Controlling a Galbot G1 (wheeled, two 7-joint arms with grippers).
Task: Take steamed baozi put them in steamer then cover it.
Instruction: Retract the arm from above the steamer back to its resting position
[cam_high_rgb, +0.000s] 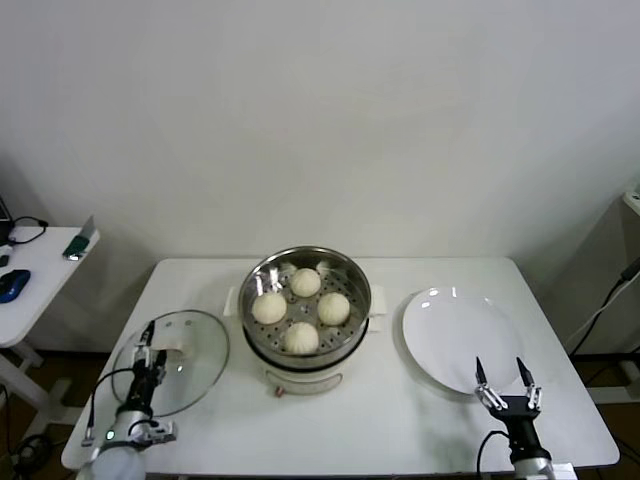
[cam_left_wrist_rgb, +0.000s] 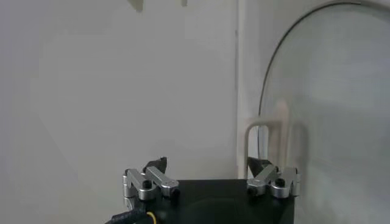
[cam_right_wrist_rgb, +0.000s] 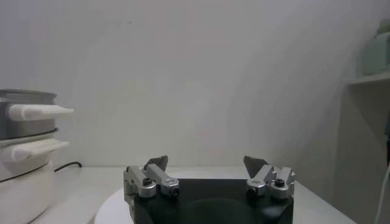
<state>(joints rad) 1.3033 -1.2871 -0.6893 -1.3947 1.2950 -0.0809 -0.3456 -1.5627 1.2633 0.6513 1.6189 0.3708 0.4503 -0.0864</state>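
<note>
Several steamed baozi (cam_high_rgb: 300, 310) sit inside the steamer (cam_high_rgb: 305, 345), a shiny steel pot on a cream-white base at the table's middle. Its side also shows in the right wrist view (cam_right_wrist_rgb: 24, 158). The cover (cam_high_rgb: 190, 375), a clear glass lid with a cream handle (cam_high_rgb: 176, 352), lies flat on the table left of the steamer. My left gripper (cam_high_rgb: 148, 335) is open right at the cover's handle. In the left wrist view (cam_left_wrist_rgb: 208, 163) the handle (cam_left_wrist_rgb: 273, 131) stands just beyond one fingertip. My right gripper (cam_high_rgb: 498, 368) is open and empty at the near edge of the white plate.
An empty white plate (cam_high_rgb: 455, 335) lies right of the steamer. A side table (cam_high_rgb: 30, 275) with small items stands at far left. The table's front edge runs close to both grippers.
</note>
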